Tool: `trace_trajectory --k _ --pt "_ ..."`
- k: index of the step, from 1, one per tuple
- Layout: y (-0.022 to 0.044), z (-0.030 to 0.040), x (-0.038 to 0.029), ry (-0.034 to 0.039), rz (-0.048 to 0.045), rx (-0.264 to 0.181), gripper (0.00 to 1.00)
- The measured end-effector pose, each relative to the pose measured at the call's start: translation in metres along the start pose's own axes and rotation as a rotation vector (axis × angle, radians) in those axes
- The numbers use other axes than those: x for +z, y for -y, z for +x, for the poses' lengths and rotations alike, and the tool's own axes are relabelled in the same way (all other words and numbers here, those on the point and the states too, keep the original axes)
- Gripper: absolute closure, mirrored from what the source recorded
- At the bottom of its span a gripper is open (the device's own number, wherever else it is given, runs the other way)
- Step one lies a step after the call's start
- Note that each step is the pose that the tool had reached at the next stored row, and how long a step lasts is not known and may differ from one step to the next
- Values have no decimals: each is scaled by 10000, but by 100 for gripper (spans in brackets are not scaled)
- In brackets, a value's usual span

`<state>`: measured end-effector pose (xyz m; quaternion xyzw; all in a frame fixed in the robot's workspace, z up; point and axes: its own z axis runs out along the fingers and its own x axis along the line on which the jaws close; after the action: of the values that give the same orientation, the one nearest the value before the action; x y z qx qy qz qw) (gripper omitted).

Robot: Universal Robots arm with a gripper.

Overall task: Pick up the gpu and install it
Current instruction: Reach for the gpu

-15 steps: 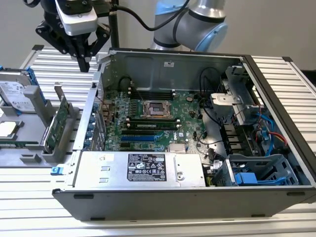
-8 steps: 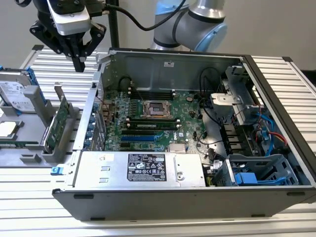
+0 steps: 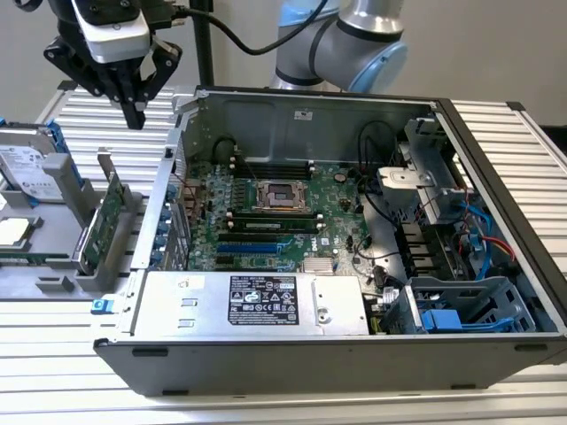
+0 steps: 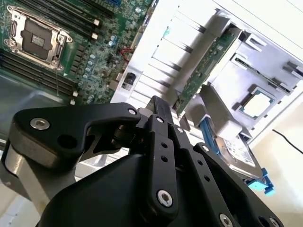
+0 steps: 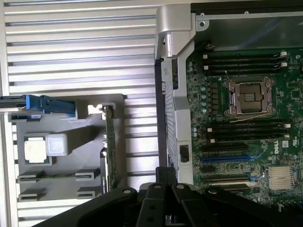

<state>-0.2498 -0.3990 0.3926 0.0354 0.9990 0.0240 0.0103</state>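
- Gripper hangs above the table, closed with nothing in it, well apart from the graphics card.
- Card stands on edge in a grey holder beside the open computer case, probably so it can be pinched from above.
- Main board slots are bare; the card is not fitted yet.

The claw is mostly black, with small silver screws. The table just under it is pale silver with straight parallel ribs, like stripes. A little farther from the claw the gpu is green, in a plain grey holder; the drive rails beside it are blue. On the claw's other side, the grey case has a green motherboard with black and blue slots.
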Motion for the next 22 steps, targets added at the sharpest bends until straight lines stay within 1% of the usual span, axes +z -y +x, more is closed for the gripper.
trace_trajectory --k 9,16,22 --pt "8 108 -2 0 0 1 100" --pt "13 174 -4 0 0 0 100" --pt "20 265 -6 0 0 0 100"
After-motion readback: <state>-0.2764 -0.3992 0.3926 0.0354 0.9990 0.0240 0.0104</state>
